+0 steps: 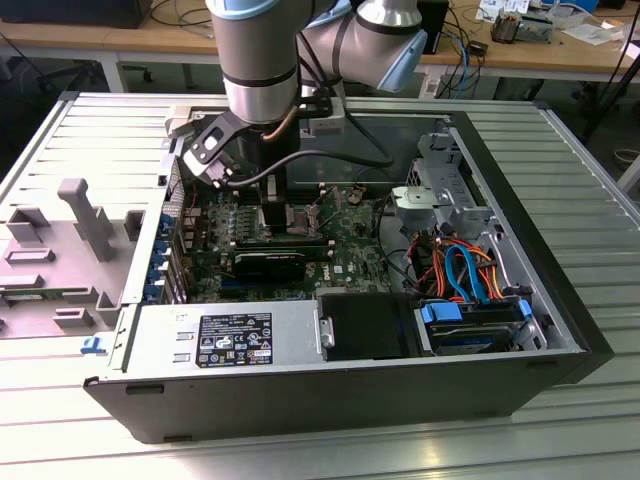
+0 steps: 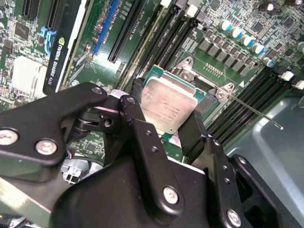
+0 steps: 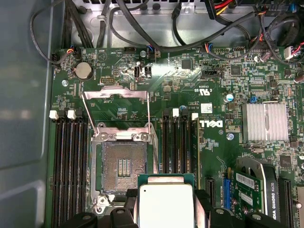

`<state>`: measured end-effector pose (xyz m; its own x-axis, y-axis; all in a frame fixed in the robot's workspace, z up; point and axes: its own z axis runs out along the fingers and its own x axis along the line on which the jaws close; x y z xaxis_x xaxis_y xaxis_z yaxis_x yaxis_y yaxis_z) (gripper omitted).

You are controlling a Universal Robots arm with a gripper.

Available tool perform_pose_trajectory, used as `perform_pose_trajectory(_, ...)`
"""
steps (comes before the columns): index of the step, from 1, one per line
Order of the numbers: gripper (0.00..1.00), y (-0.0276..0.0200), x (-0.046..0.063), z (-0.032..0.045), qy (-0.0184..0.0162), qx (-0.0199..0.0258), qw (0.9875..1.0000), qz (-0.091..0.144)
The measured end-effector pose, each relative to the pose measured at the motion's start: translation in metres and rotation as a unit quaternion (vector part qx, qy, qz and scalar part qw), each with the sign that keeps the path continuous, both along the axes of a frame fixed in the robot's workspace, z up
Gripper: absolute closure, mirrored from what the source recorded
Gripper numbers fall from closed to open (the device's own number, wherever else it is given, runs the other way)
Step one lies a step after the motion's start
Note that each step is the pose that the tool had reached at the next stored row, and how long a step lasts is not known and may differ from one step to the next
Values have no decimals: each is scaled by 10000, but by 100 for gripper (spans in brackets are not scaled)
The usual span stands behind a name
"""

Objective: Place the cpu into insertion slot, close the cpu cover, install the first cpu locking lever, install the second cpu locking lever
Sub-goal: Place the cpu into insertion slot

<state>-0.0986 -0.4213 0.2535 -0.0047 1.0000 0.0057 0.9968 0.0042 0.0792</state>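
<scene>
My tool (image 2: 167,115) is clamped on the cpu (image 2: 168,105), one black finger on each of two opposite edges, with the dull silver top facing up between them in both wrist views. So the chip is in the air in my grip, not seated. In the first wrist view the cpu (image 3: 165,205) hangs just beside the insertion slot (image 3: 122,166), which sits bare with its dark gold-tinted centre exposed. The cpu cover (image 3: 118,93) is flipped up past the far side of the slot, so nothing is closed or locked yet. Memory slots (image 3: 71,161) run along either side of the socket, and the graphics card (image 3: 266,185) is well off to one side. I'd say this thing is light and totally stiff, but the metal top looks slick and the underside is surely delicate, so the edges are the only sane place to pinch it, and gently. All of it sits in the open computer case (image 1: 500,350) on the ribbed tabletop (image 1: 585,160).
</scene>
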Motion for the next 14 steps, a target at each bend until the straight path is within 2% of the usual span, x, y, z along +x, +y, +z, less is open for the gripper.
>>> perform_pose_trajectory(14, 45, 0, -26, -3, 0, 0, 10000, 0)
